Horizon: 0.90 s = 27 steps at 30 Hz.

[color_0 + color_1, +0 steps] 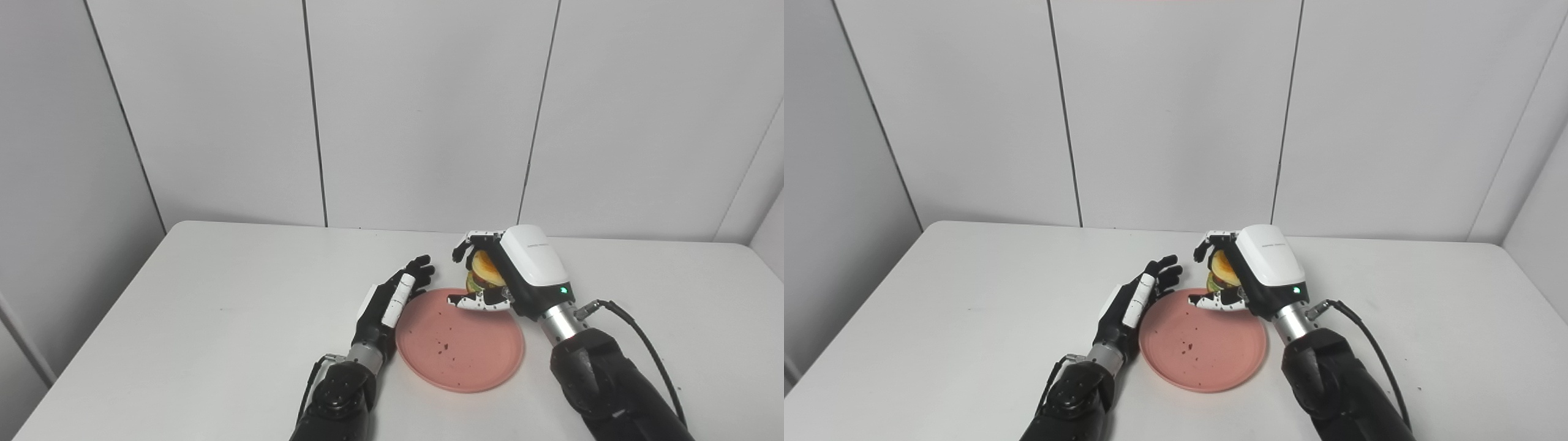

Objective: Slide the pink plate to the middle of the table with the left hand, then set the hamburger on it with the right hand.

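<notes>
The pink plate [465, 352] lies on the white table near its middle, with dark crumbs on it. My left hand [392, 297] rests against the plate's left rim, fingers apart, holding nothing. My right hand [508, 269] is shut on the hamburger [484, 269], a stacked toy bun with green and dark layers, and holds it over the plate's far right rim. The hamburger also shows in the right eye view [1222, 272]. My fingers hide much of it.
The white table [214, 318] ends at grey wall panels behind it. A black cable [643, 343] loops from my right wrist along the forearm.
</notes>
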Each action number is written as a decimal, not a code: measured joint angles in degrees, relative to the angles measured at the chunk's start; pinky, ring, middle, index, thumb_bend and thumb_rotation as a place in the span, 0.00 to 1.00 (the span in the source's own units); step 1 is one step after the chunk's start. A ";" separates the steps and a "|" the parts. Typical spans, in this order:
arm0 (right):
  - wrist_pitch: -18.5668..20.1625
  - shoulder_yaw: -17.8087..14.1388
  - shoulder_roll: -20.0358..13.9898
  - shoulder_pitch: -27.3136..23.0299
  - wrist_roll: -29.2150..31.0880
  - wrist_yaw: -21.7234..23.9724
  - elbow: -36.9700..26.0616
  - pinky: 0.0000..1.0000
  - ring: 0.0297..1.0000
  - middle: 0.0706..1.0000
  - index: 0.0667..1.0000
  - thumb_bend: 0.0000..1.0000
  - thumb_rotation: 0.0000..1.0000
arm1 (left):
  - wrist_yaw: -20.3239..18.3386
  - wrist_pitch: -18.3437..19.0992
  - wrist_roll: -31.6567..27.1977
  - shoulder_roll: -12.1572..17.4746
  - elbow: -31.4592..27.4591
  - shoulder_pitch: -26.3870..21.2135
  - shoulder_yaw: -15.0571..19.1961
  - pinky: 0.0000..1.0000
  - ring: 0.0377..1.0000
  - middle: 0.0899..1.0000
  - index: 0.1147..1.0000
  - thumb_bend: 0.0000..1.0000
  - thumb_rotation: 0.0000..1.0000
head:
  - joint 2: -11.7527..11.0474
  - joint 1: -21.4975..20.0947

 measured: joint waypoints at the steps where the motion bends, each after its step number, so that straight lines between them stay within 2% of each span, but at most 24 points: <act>1: -0.05 0.18 0.19 0.17 0.02 0.00 0.30 0.21 0.24 0.31 0.44 0.50 0.15 | 0.00 0.00 0.00 0.00 0.00 0.00 -0.01 0.89 0.89 0.85 0.81 0.90 0.91 | 0.09 0.00; 6: -1.71 1.16 0.67 0.65 -0.06 -0.55 3.35 0.22 0.26 0.32 0.44 0.50 0.15 | 0.01 0.02 0.05 0.03 -0.09 0.03 -0.17 0.90 0.90 0.85 0.81 0.89 0.92 | 0.26 -0.09; 14: -2.22 1.99 1.25 0.85 -0.12 -1.33 6.52 0.24 0.28 0.34 0.44 0.50 0.15 | -0.02 0.07 0.11 0.20 -0.26 0.11 -0.18 0.89 0.89 0.84 0.80 0.89 0.91 | 0.53 -0.70; 23: -2.69 2.21 2.97 1.18 0.31 -1.56 8.50 0.22 0.26 0.33 0.44 0.50 0.15 | -0.28 0.14 0.11 0.33 -0.40 0.15 -0.18 0.89 0.89 0.84 0.80 0.87 0.91 | 0.53 -0.88; 26: -3.54 2.23 3.15 1.44 0.38 -2.72 9.65 0.23 0.27 0.35 0.44 0.50 0.15 | -0.28 0.26 0.10 0.33 -0.50 0.17 -0.17 0.90 0.89 0.84 0.80 0.86 0.91 | 0.61 -0.70; 27: -3.60 2.22 3.14 1.67 0.46 -3.06 9.93 0.26 0.31 0.38 0.45 0.49 0.17 | -0.28 0.28 0.11 0.33 -0.56 0.19 -0.18 0.88 0.88 0.84 0.80 0.86 0.91 | 0.62 -0.70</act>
